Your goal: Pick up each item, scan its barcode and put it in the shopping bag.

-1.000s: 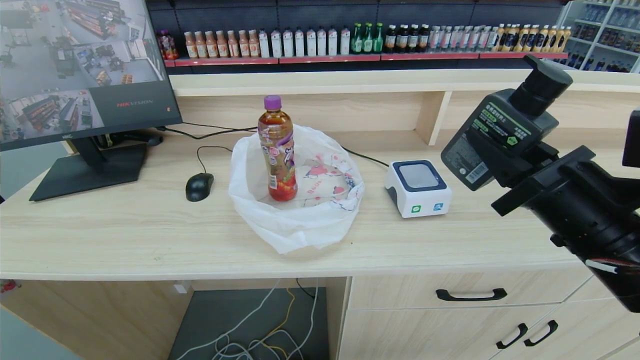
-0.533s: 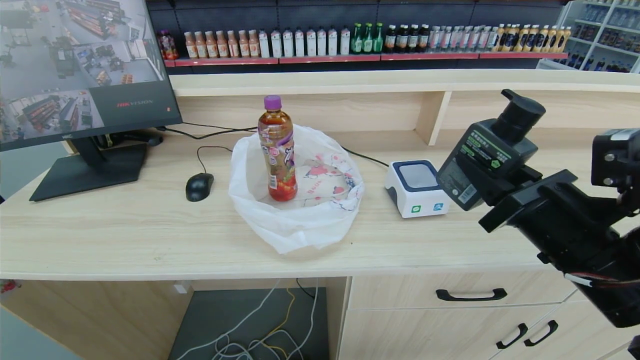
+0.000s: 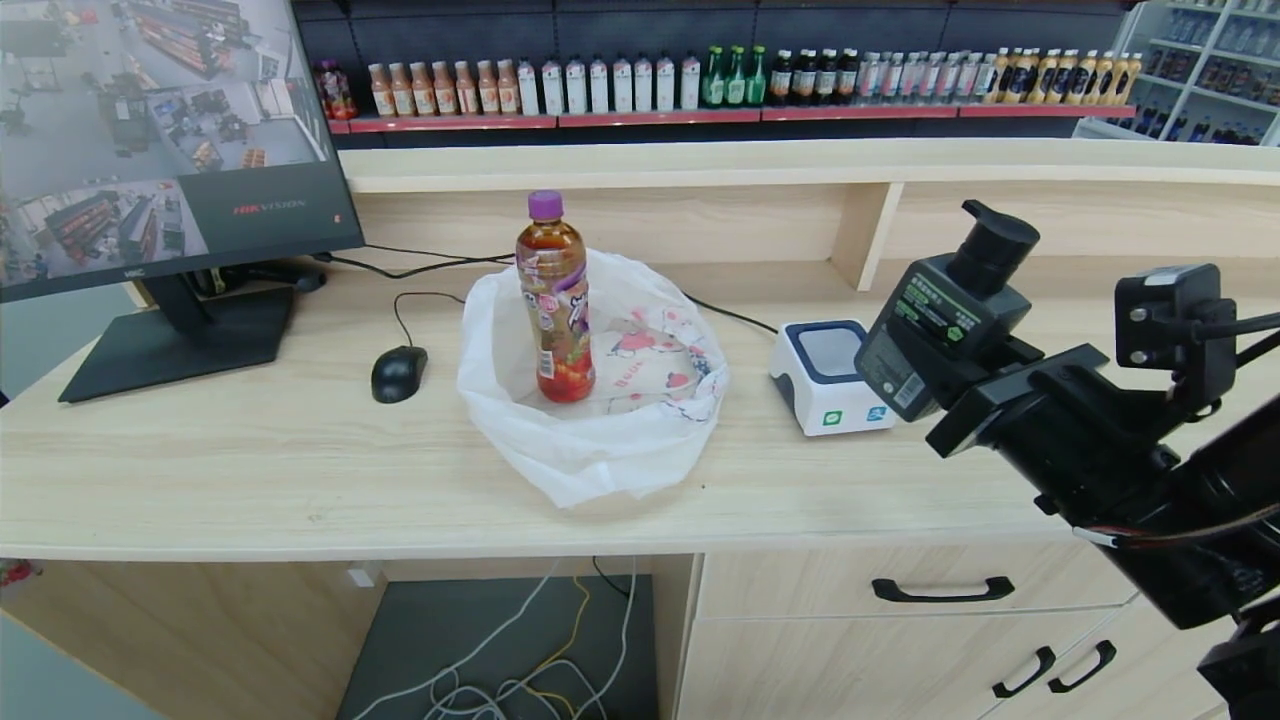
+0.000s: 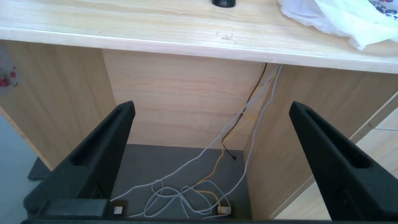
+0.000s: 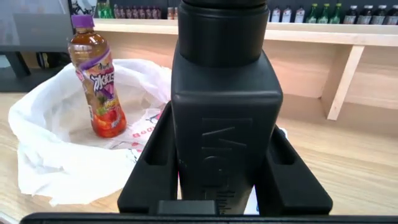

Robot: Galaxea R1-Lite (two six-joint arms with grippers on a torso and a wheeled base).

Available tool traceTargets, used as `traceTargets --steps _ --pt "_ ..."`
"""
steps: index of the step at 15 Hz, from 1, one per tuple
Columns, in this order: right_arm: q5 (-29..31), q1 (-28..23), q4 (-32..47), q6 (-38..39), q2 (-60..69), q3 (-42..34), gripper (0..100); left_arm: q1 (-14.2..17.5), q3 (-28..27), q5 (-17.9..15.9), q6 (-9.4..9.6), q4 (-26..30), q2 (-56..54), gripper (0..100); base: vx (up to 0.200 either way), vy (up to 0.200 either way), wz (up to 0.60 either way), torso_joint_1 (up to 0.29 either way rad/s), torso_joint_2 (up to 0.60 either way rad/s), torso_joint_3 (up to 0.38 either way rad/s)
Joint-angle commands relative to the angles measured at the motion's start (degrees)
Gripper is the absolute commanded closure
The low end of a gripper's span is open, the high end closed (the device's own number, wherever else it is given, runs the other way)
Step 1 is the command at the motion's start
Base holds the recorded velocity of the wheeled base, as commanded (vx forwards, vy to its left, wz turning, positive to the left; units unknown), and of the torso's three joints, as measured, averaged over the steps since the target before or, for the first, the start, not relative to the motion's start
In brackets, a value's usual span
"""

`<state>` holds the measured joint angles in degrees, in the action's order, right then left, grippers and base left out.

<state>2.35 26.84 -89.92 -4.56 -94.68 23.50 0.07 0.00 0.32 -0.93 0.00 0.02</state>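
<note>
We see our left gripper (image 4: 211, 165) held low, in front of the open bay beneath the counter (image 4: 186, 31). Its two black wedge-shaped fingers (image 4: 93, 165) are spread wide with nothing between them. Loose white and yellow cables (image 4: 199, 186) lie on the grey plate behind.

On the counter's pale wood grain, from left to right, are a flat black monitor (image 3: 150, 130) on a square foot and a rounded black mouse (image 3: 398, 373) on a thin wire. Next comes the bag (image 3: 590, 450), thin crinkled white plastic with red print, slumped open into a shallow nest. A tea bottle (image 3: 553, 300) stands upright inside it, clear plastic over amber drink, with a purple cap and a bright wrap label. Near the bag's right side sits the scanner (image 3: 830, 385), a small white cube with rounded corners and a dark-framed grey window on top.

Farther right, our right arm slants up and leftward from the lower right. The right gripper (image 3: 1000, 380) is clamped on the black bottle (image 3: 945, 310), one finger on each flat side. That bottle is matte and square-shouldered, with a thick round cap. It hangs above the counter, tilted with the cap up and away, and its lower corner overlaps the scanner's right edge in the head view. Its green-and-white label and barcode (image 3: 908, 392) face left and toward us.
</note>
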Motion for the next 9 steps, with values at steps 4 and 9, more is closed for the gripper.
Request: traceTargets --steps 4,9 --pt "0.02 -0.3 -0.08 -0.01 -0.33 -0.56 100 0.01 0.0 0.03 0.05 0.0 -0.02 0 0.0 0.2 0.0 0.004 0.0 0.005" --pt "0.02 -1.27 -0.08 -0.01 -1.29 0.05 100 0.01 0.0 0.03 -0.04 0.0 -0.02 0 0.0 0.2 0.0 0.003 0.0 0.004"
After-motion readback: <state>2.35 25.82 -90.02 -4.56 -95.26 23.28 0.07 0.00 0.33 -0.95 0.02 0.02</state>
